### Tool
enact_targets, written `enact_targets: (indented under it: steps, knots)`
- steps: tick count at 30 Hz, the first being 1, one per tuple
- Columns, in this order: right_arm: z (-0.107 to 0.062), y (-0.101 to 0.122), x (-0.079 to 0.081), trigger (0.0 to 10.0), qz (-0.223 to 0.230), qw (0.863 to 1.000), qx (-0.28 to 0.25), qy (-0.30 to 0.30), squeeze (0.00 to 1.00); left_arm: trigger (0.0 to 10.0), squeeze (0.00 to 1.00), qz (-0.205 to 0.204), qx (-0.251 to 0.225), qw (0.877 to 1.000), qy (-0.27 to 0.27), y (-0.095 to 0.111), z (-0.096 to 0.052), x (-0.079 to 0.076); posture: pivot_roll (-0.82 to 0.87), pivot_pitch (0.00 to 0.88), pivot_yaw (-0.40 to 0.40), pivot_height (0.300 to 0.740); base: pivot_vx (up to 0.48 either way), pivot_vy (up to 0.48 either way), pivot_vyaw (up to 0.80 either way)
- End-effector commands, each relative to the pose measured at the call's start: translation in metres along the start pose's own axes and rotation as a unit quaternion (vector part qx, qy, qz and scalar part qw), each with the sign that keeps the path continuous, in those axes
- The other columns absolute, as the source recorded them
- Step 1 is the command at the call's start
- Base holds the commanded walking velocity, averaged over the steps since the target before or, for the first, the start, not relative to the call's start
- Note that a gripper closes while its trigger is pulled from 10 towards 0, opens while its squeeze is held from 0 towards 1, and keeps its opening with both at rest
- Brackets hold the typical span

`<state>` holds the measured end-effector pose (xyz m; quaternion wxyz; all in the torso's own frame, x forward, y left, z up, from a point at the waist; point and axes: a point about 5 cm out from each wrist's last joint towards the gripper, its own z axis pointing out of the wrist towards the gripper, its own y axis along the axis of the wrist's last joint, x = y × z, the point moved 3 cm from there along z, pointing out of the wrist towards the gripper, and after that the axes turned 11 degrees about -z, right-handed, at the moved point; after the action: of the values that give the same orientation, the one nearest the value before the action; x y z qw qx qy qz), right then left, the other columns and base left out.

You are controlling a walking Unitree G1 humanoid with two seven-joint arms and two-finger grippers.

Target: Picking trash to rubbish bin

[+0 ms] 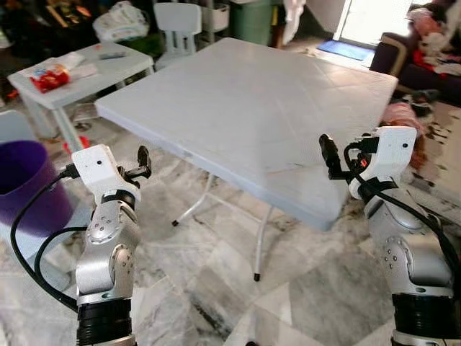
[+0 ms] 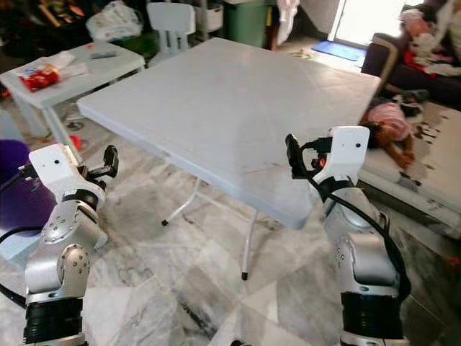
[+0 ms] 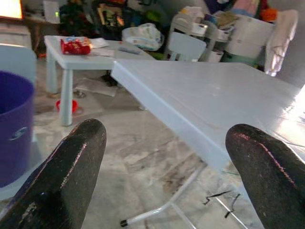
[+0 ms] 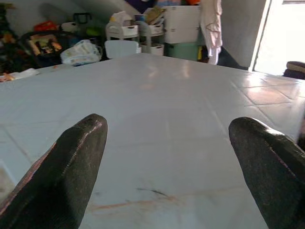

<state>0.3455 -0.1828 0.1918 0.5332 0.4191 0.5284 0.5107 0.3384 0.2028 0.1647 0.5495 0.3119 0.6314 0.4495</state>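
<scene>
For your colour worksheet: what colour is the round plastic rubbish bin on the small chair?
Purple; the round plastic rubbish bin shows best in the left eye view.

Purple bin (image 1: pixel 25 184), upright and open, on small chair at 9 o'clock. Red snack packet (image 1: pixel 49 78) lying flat on small table at 10 o'clock, well apart from bin.

- Grey folding table (image 2: pixel 216 108) stands at centre.
- Right gripper (image 2: pixel 292 157) at four o'clock, over its near edge.
- Left gripper (image 2: pixel 109 162) at eight o'clock.
- Purple bin (image 2: pixel 11 189) at nine o'clock.
- Red packet (image 2: pixel 39 76) on small table (image 2: pixel 101 66) at ten o'clock.
</scene>
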Motion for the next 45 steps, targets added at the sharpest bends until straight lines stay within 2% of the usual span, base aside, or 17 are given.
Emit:
enact_targets:
  steps: [1, 16, 45]
  knots:
    - [0.001, 0.0039, -0.0034, 10.0, -0.007, 1.0, -0.004, -0.007, 0.0, 10.0, 0.0, -0.002, 0.004, 1.0, -0.007, 0.0013, 0.0017, -0.0037, -0.01, 0.044, -0.012, 0.74, 0.0, 0.326, 0.0]
    - [0.0014, 0.0037, -0.0037, 10.0, -0.008, 1.0, -0.003, -0.008, 0.0, 10.0, 0.0, -0.004, 0.012, 1.0, -0.008, 0.0001, 0.0023, -0.0038, -0.01, 0.045, -0.013, 0.74, 0.0, -0.038, 0.0]
    - [0.0006, 0.0034, -0.0063, 10.0, -0.01, 1.0, -0.003, -0.016, 0.0, 10.0, 0.0, -0.01, 0.014, 1.0, -0.015, 0.002, 0.0055, -0.0036, -0.01, 0.047, -0.008, 0.74, 0.0, 0.463, 0.0]
